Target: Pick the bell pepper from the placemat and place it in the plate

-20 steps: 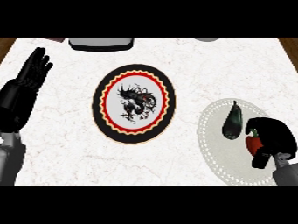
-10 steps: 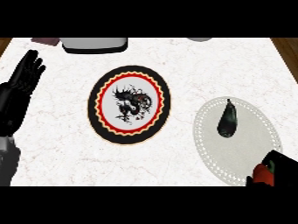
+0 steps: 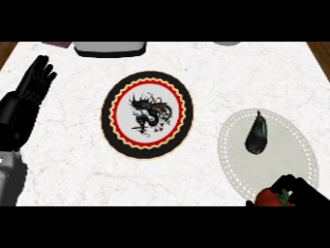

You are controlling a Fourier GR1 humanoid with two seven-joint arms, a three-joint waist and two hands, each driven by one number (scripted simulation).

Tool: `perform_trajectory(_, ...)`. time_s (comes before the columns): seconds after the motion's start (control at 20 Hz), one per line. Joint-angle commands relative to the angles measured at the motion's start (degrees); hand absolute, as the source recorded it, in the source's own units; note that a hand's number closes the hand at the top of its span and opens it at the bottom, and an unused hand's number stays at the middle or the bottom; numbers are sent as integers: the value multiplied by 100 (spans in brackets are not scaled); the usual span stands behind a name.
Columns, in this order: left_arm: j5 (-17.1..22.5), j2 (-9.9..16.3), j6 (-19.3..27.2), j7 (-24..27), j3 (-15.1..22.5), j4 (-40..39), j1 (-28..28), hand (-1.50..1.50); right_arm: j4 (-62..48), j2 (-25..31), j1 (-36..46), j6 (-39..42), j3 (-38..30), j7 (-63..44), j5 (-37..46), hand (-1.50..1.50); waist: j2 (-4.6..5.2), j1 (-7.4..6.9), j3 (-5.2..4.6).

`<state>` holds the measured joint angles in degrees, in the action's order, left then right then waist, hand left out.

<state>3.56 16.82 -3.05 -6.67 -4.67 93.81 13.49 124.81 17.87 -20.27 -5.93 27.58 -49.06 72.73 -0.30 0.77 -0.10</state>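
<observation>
The red bell pepper [image 3: 269, 198] shows at the view's lower right edge, by the near rim of the white lace placemat [image 3: 290, 147]. My right hand [image 3: 301, 190] curls round it, and most of both is cut off by the edge. The plate [image 3: 111, 116], round with a black rim, red ring and dark dragon drawing, lies at the counter's middle, left of the placemat, with nothing on it. My left hand [image 3: 30, 91] rests open at the left, fingers up, far from the plate.
A dark green long vegetable [image 3: 257, 135] lies on the placemat's far part. A grey appliance [image 3: 111, 47] stands at the counter's far edge, with a small grey item [image 3: 226, 43] to its right. Wooden floor shows past both side edges.
My right hand has drawn back toward the view's lower edge with the bell pepper, away from the placemat's middle. The left hand has stayed open at the left.
</observation>
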Motion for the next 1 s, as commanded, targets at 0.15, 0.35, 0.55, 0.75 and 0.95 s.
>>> perform_trajectory(0.15,-93,41,-117,72,31,-343,263,0,680,-819,879,90,1141,-68,531,150,29,-63,5)
perform_trajectory(0.35,-55,-45,-62,-121,42,12,194,0,-114,-1748,2100,614,1631,-653,844,150,31,-136,5)
perform_trajectory(0.55,144,124,-271,-72,-255,-271,347,0,-1036,-1772,3271,495,1264,-1051,208,150,45,-147,7)
perform_trajectory(0.75,-114,-115,-152,165,-13,-489,406,0,-1790,-1781,4760,431,848,-1615,-687,150,62,-190,4)
perform_trajectory(0.95,-19,-73,-233,-59,-25,-108,227,0,-2892,-1784,5580,-313,590,-1590,-1480,150,56,-263,7)
